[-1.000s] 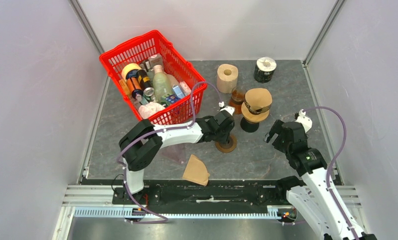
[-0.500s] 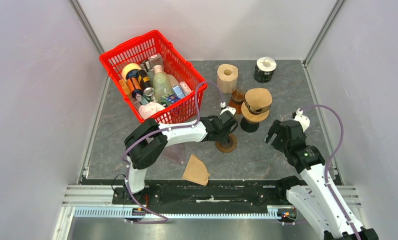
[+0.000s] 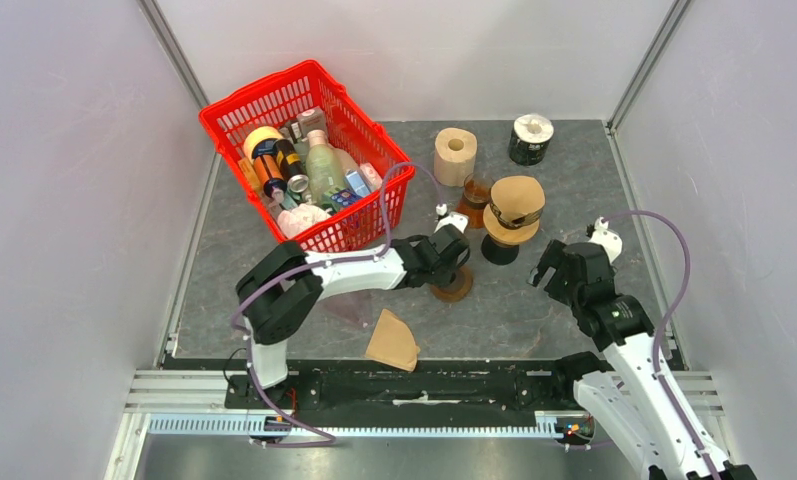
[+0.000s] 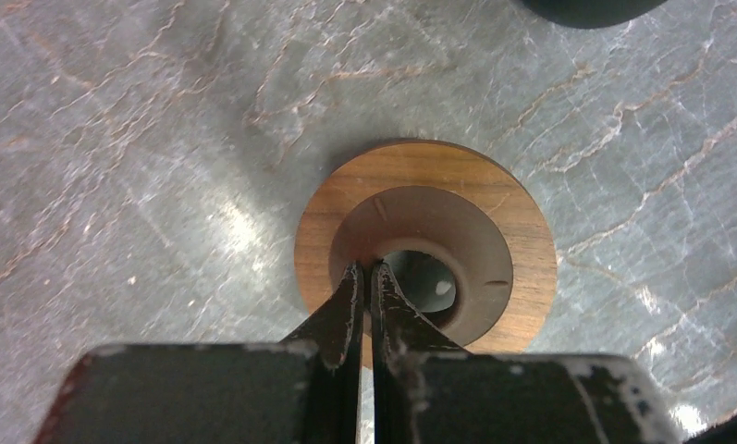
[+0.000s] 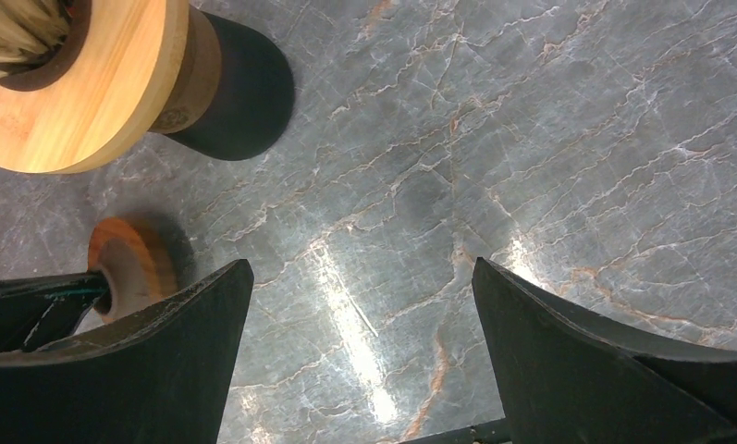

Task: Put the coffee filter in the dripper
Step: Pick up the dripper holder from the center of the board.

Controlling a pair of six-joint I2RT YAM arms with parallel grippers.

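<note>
- The left arm is reaching low across the middle of the table, forearm stretched to the right, and the left gripper is pointing down onto the dripper.
- Its claw is squeezing down to a sliver, pinching the lip of the dripper's dark central opening inside the wooden ring.
- The one dripper is sitting mid-table, just to the near left of the filter stand.
- The right arm is rising from the near right corner with its elbow bent. The right gripper is hovering above bare table to the right of the stand, claw gaping wide and gripping nothing.
- One loose coffee filter, a brown paper cone, is lying flat at the near edge, well apart from the dripper and from both claws.
- More brown paper is sitting on the one stand; how many sheets, I cannot tell.
- One red basket is filling the far left corner, packed with bottles and cans.
- One paper roll and one dark tin are standing along the far edge.
</note>
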